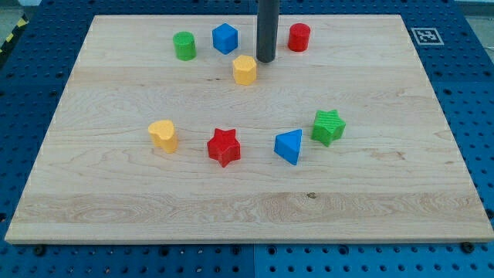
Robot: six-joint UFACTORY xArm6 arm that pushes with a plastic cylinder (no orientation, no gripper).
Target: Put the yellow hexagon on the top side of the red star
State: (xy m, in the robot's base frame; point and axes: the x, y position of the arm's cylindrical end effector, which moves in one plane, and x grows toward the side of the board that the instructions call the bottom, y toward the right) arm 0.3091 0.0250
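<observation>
1. yellow hexagon [245, 69]: lies near the view's top, well apart from the red star [224, 147], which sits lower, near mid-board.
2. my tip [266, 60]: bare rod with no claw, so nothing spreads or pinches; its end stands just beside the hexagon, at the hexagon's upper right.
3. step in hand, as judged: lining up behind the hexagon before the push.
4. next move calls for a short push toward the view's bottom and slightly left, stopping just above the star.

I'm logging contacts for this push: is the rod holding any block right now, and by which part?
Nothing is held. My tip has no pincer; it stands just up and right of the yellow hexagon, with no clear contact.
</observation>
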